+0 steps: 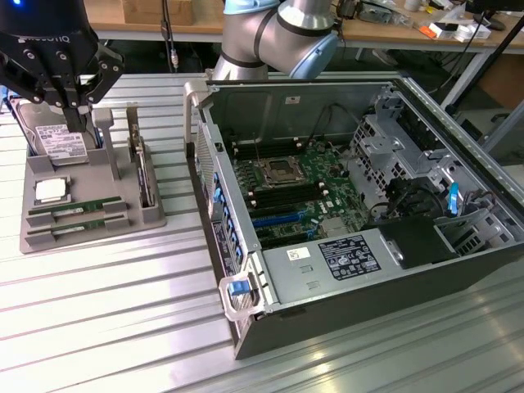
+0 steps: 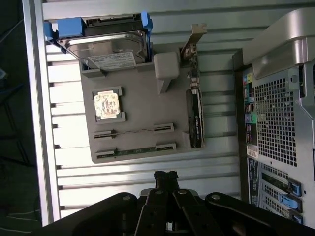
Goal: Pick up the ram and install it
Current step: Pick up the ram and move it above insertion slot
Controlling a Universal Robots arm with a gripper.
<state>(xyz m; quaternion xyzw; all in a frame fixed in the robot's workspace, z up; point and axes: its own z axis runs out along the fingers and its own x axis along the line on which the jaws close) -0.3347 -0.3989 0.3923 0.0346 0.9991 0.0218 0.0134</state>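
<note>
**A:** Where is the tool?

**B:** Up at ten o'clock in the exterior view. The tool (image 1: pixel 78 123) hangs above the grey holder (image 1: pixel 123 176), clear of everything in it. In the wrist view its fingertips (image 2: pixel 160 176) are pressed together, narrow, with nothing between them.

**A:** And the ram?

**B:** Down in the holder. The ram (image 1: pixel 78 210) stands on edge in a slot at the holder's six o'clock end. Its twin (image 1: pixel 75 227) is just beside it in the next slot, parallel. The tool touches neither.

**A:** What else is in the holder?

**B:** A square silver CPU (image 1: pixel 51 191) sits at twelve o'clock from the sticks. Past that, a hard drive (image 1: pixel 59 141) leans with its white label showing. An expansion card (image 1: pixel 145 176) stands on edge along the three o'clock side.

**A:** And the computer?

**B:** The computer case (image 1: pixel 327 327) lies open on the slatted metal bench (image 1: pixel 106 327). It's at three o'clock from the holder, near it but apart. The motherboard (image 1: pixel 303 184) is exposed, with long black slots (image 1: pixel 282 196) and blue slots (image 1: pixel 278 219) side by side.
</note>
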